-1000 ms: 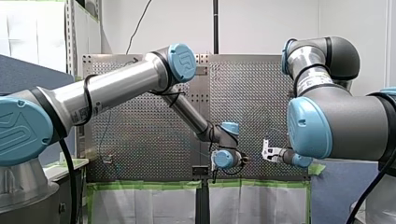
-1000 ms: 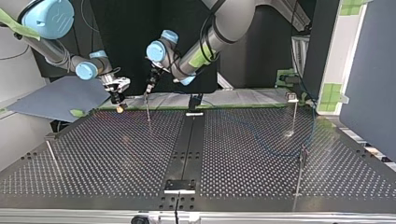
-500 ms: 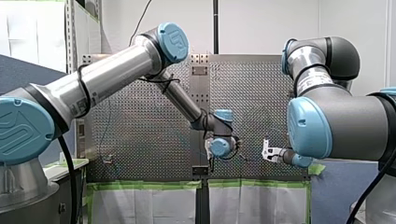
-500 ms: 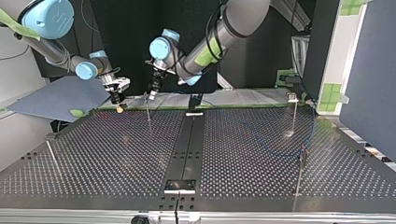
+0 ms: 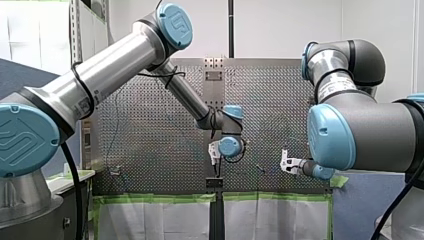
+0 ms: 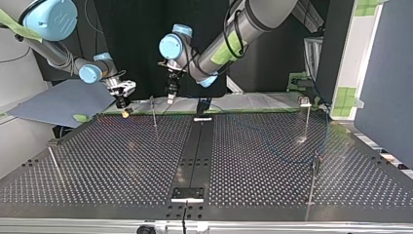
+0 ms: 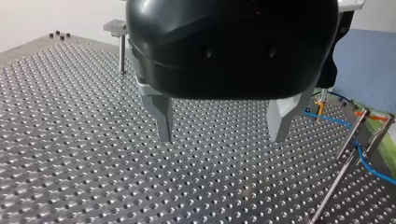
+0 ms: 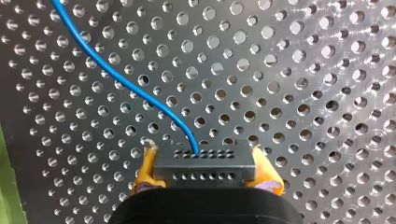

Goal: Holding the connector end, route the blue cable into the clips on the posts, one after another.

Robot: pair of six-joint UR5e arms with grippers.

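Blue cable (image 8: pixel 140 95): it leaves the connector (image 8: pixel 204 164) on the side that faces away from the end effector, then curves off close over the perforated surface (image 8: pixel 327 93).
Right end effector (image 8: pixel 204 171): closed on the connector; a yellow pad (image 8: pixel 145 173) presses on each short side of the dark grey block.
Right end effector, place: in the top view it hangs at the view's left, near the far edge of the surface, with the yellow tip pointing down.
Left end effector (image 7: pixel 220 138): open; its two metal fingers (image 7: pixel 163 116) stand well apart, with nothing between them, and they are above the surface without touching it.
Left end effector, place: in the top view it is near the middle of the far edge, apart from my right end effector.
Post (image 7: pixel 340 163): thin and leaning in the left wrist view, beside the left end effector; in the top view it stands between the two end effectors.
Cable at the post: it comes from my right end effector, crosses the post near its head and goes on past it; whether a clip holds it, I cannot tell.
Far post (image 7: pixel 122 51): upright, with a flat grey head, well apart from the left end effector.
Left arm (image 5: pixel 125 55): it enters at the front view's left and reaches to the middle.
Right arm (image 5: pixel 360 130): it fills the front view's right side.
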